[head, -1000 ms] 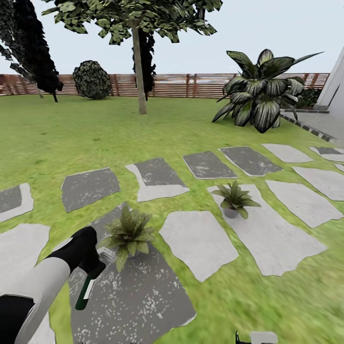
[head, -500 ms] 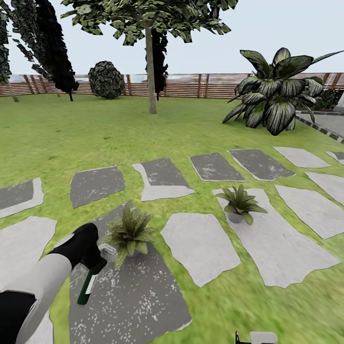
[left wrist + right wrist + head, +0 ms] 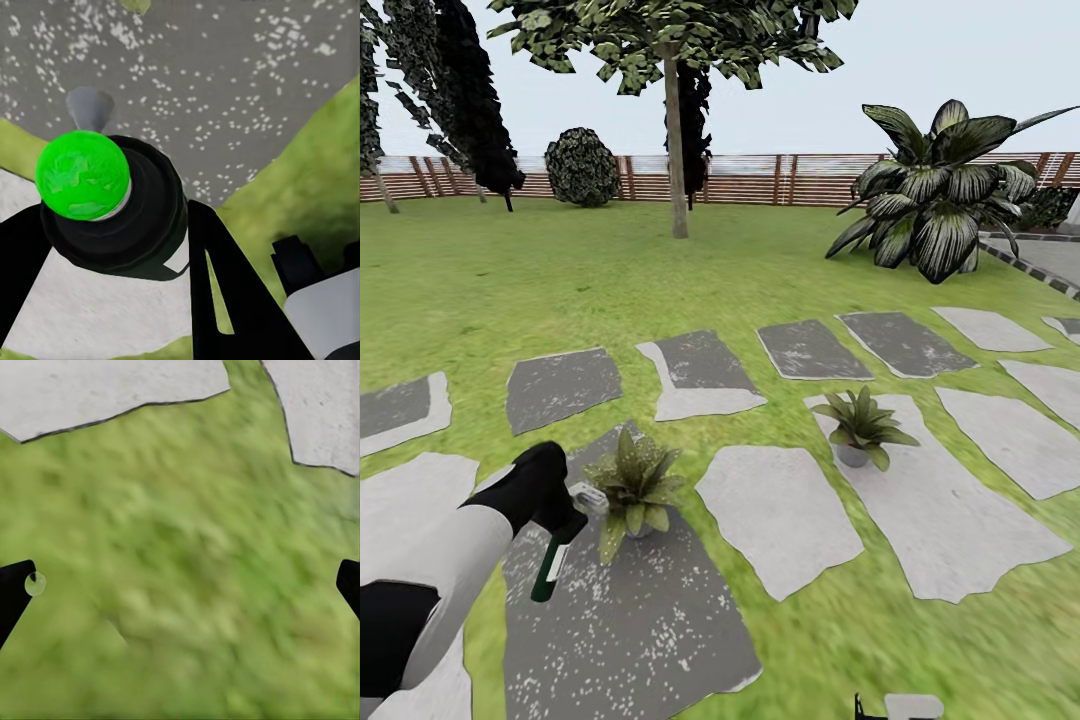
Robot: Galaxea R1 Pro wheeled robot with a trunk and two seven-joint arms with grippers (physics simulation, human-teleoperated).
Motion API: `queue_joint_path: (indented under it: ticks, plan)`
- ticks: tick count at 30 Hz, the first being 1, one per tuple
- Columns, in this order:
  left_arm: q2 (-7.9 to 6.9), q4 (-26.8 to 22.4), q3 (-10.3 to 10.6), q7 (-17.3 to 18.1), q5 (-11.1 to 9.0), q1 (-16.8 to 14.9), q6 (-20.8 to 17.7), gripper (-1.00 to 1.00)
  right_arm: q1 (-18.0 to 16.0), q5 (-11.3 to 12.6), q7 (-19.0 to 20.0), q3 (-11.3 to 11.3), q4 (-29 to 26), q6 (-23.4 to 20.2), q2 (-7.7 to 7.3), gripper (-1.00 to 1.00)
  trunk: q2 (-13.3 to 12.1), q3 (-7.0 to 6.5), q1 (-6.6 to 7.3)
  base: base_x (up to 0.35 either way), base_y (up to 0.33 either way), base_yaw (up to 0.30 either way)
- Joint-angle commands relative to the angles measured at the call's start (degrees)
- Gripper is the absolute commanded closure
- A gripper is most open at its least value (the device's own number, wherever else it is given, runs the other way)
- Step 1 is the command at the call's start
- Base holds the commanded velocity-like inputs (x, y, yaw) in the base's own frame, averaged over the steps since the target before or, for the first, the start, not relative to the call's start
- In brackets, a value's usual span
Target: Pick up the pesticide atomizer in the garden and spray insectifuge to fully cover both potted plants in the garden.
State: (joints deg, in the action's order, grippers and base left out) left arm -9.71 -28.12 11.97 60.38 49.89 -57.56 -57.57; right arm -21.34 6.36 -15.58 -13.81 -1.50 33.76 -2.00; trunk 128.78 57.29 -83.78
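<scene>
The left pincer (image 3: 550,510) grips the pesticide atomizer (image 3: 552,562) beside the near potted plant (image 3: 632,485); the right pincer (image 3: 180,585) is spread wide over grass (image 3: 187,585).

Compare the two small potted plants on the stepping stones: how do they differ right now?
The nearer potted plant sits on a dark speckled stone; the farther potted plant sits on a pale grey stone. The pesticide atomizer, held in the left gripper, has its head right beside the nearer plant; nothing is close to the farther one. The farther plant's grey pot shows clearly; leaves mostly hide the nearer pot. Both are low green rosettes.
</scene>
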Motion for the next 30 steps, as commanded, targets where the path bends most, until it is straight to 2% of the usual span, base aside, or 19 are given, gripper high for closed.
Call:
queue_joint_path:
  ticks: [1, 4, 7, 11, 15, 22, 30]
  plan:
    - [-0.04, -0.1, 0.2, 0.6, 0.4, -0.2, -0.3, 1.0, 0.0, 0.6, -0.1, -0.5, 0.0, 0.2, -0.01, -1.0, 0.0, 0.05, 0.01, 0.0, 0.0, 0.0]
    - [0.06, -0.1, 0.2, 0.6, 0.5, -1.8, -0.3, 1.0, 0.0, 0.7, -0.1, -0.5, 0.0, 0.2, 0.03, -1.0, 0.0, 0.05, 0.01, 0.0, 0.0, 0.0]
    - [1.22, -0.1, 0.2, 0.6, 0.3, -4.0, -0.3, 1.0, 0.0, 0.7, -0.1, -0.5, 0.0, 0.2, 0.06, -1.0, 0.0, 0.05, 0.01, 0.0, 0.0, 0.0]
    - [2.4, 0.1, 0.6, 0.6, 0.2, -4.6, -0.3, 1.0, 0.0, 0.7, -0.1, -0.5, 0.0, 0.2, 0.06, -1.0, 0.0, 0.05, 0.01, 0.0, 0.0, 0.0]
    - [2.53, 0.1, 0.7, 0.6, 0.3, -4.2, -0.3, 1.0, 0.0, 0.8, -0.1, -0.5, 0.0, 0.2, 0.06, -1.0, 0.0, 0.05, 0.01, 0.0, -0.099, 0.0]
    - [2.51, 0.5, 0.8, 0.6, 0.3, -4.1, -0.2, 1.0, 0.0, 0.8, -0.1, -0.5, -0.1, 0.2, 0.33, -1.0, 0.0, 0.05, 0.01, 0.0, -0.262, 0.006]
    - [2.51, 0.7, 0.9, 0.6, 0.4, -3.9, -0.2, 1.0, 0.0, 0.8, -0.1, -0.5, -0.1, 0.2, 0.41, -1.0, 0.0, 0.05, 0.01, 0.0, -0.273, 0.226]
